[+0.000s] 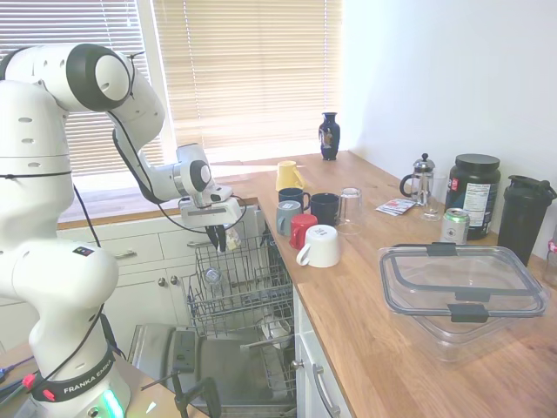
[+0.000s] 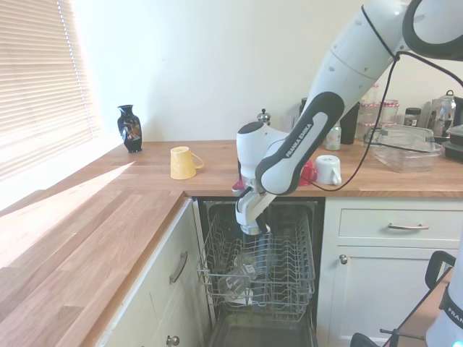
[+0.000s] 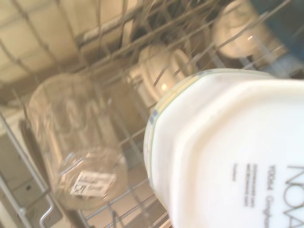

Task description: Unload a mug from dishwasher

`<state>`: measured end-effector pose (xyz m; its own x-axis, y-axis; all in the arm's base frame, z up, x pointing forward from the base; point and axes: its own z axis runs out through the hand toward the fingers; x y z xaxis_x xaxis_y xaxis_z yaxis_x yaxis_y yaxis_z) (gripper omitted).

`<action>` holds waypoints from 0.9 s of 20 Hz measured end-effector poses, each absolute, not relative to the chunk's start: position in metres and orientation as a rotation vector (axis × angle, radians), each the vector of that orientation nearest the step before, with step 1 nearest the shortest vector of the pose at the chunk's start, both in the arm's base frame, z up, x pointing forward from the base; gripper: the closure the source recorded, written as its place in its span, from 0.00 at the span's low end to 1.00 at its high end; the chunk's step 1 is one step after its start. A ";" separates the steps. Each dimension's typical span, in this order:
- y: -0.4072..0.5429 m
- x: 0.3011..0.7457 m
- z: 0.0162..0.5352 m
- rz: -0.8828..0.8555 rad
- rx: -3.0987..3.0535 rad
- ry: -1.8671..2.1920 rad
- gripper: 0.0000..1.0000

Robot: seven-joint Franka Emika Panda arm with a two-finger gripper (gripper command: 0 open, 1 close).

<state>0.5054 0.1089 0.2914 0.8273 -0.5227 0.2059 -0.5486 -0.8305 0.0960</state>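
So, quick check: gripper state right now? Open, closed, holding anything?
Gripper: over the dishwasher rack, shut on a pale mug.

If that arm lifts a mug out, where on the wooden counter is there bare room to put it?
Bare patches: the wooden counter between the big white mug and the clear plastic container, and the sunlit stretch left of the standing yellow mug. Crowded: the cluster of mugs near the corner, and the back wall by the black tub.

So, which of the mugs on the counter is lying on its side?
None, not even the yellow mug, alone near the black vase. It stands, just as the mugs in the cluster stand on the counter.
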 end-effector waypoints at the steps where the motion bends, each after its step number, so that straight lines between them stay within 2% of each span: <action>1: 0.107 0.508 0.302 0.268 2.853 -0.855 1.00; 11: 0.103 0.550 0.368 0.303 2.834 -0.907 1.00; 18: 0.103 0.601 0.396 0.276 2.809 -0.905 1.00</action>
<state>0.6012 0.1025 0.3961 0.7977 -0.5578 0.2292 -0.5907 -0.7992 0.1107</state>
